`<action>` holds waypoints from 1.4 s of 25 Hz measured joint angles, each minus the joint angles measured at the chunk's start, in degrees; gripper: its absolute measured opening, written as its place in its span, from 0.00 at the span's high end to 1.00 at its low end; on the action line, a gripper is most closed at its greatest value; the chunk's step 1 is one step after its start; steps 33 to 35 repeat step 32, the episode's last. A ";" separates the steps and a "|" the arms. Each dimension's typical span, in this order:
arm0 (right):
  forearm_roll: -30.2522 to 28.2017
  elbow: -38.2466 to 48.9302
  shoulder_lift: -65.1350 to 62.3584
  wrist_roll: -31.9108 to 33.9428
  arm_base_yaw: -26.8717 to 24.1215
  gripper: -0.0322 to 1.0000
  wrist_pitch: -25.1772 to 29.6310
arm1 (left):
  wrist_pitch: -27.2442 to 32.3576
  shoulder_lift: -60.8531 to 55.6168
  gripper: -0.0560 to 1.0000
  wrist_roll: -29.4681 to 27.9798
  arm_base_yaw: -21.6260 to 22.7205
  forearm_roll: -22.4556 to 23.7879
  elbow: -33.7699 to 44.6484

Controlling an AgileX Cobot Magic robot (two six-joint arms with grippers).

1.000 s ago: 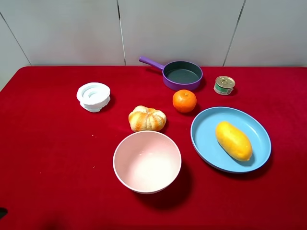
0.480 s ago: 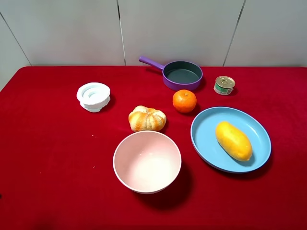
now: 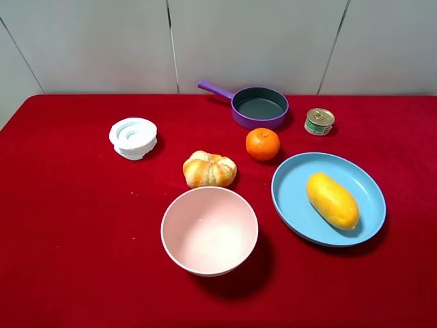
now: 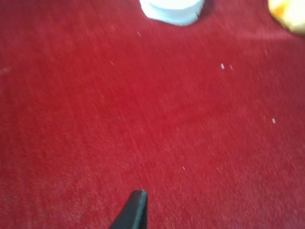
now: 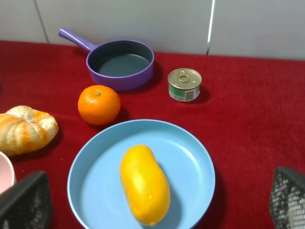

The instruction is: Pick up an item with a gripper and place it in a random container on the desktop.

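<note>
Now mango [image 5: 144,184] on plate [image 5: 193,157], not btwn fingers [image 5: 26,201]

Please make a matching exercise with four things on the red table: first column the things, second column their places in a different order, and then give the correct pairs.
Things:
1. mango
2. tangerine
3. small tin can
4. bread roll

Places:
A. just behind the pink bowl, on the cloth
B. lying inside the light-blue plate
C. in front of the purple pan, on the cloth
D. to the right of the purple pan, near the back wall

Pairs: 1-B, 2-C, 3-D, 4-A
</note>
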 joint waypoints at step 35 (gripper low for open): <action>0.00 0.00 0.00 0.00 0.00 0.30 0.00 | 0.07 -6.45 0.05 0.00 1.77 -0.17 0.07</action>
